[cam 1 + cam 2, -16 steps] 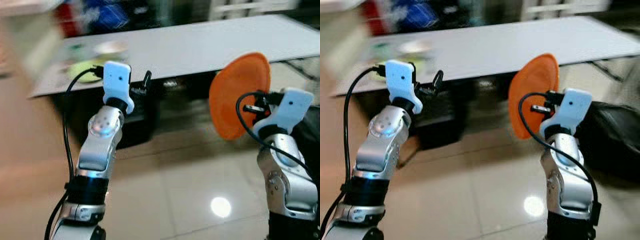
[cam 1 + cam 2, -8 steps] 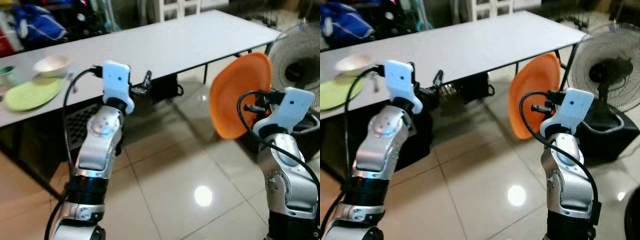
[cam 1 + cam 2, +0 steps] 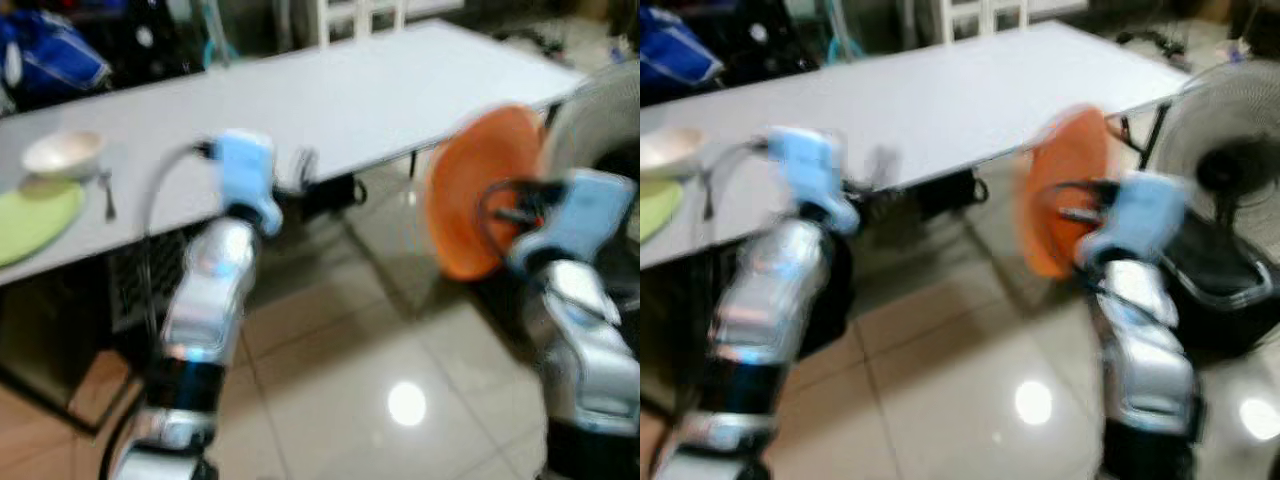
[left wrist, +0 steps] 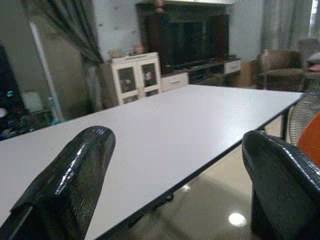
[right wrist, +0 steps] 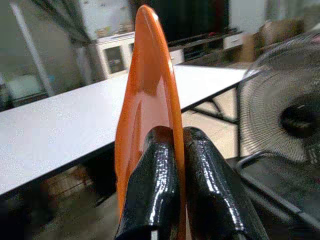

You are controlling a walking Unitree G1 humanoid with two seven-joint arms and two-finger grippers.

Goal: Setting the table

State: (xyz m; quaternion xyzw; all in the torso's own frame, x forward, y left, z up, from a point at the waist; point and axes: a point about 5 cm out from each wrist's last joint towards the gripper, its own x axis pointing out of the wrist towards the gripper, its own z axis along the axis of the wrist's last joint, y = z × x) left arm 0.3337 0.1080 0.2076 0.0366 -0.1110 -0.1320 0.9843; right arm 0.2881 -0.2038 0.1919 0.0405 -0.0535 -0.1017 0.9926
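The right claw (image 5: 177, 200) pinches the rim of an orange plate (image 5: 147, 110), holding it on edge above the floor (image 3: 330, 370) at 3 o'clock. At 9 o'clock the left claw (image 4: 175, 190) gapes wide, holding nothing. Beyond both runs the white table (image 3: 330, 95); a green plate (image 3: 30, 220) and white bowl (image 3: 62, 153) sit at 10 o'clock. A fan (image 3: 1220, 150) stands at 2 o'clock.

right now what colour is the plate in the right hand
Orange; the plate shows best in the right wrist view.
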